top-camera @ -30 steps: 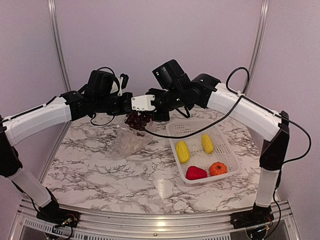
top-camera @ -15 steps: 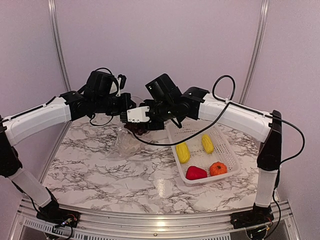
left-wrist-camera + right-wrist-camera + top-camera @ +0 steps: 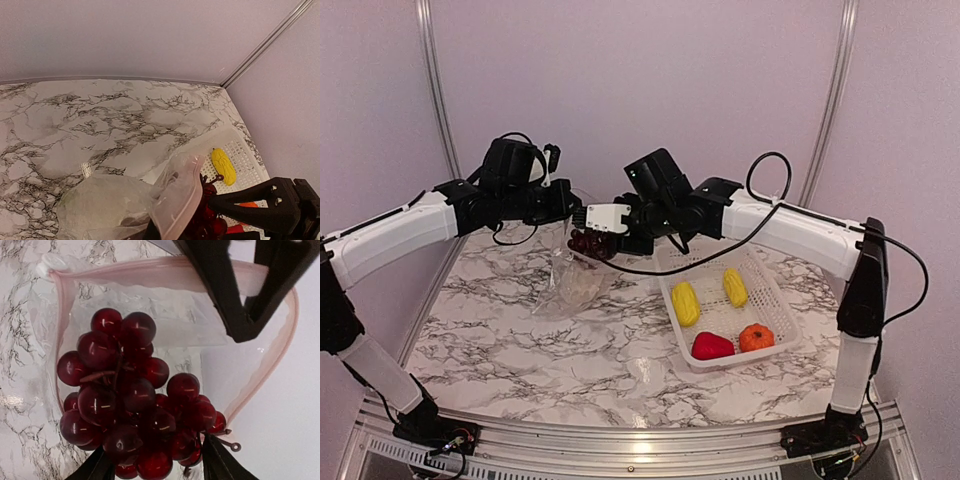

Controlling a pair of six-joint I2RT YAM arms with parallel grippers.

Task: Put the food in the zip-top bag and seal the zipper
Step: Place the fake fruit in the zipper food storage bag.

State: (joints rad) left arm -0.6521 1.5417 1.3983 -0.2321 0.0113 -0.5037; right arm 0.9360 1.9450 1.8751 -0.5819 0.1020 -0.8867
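Note:
My left gripper point(image 3: 563, 207) is shut on the upper edge of the clear zip-top bag point(image 3: 575, 287) and holds its mouth up and open. The pink-tinted zipper point(image 3: 262, 371) curves around the opening. The dark red grapes point(image 3: 130, 400) hang in that mouth, partly past the rim. My right gripper point(image 3: 155, 466) is behind them, jaws spread wide on either side of the bunch. A pale lump shows through the bag's lower part point(image 3: 100, 200). Two yellow pieces point(image 3: 685, 303) point(image 3: 734, 287), a red pepper point(image 3: 711, 346) and an orange fruit point(image 3: 756, 337) lie in the basket.
The white lattice basket point(image 3: 767, 283) stands to the right of the bag, close under my right forearm. The bag's bottom rests on the marble tabletop point(image 3: 520, 350). Walls and metal corner rails close in the back and sides.
My right gripper has carried the grapes left and down into the bag's mouth, and its jaws have spread apart. The left gripper has kept its hold and moved the bag edge slightly sideways.

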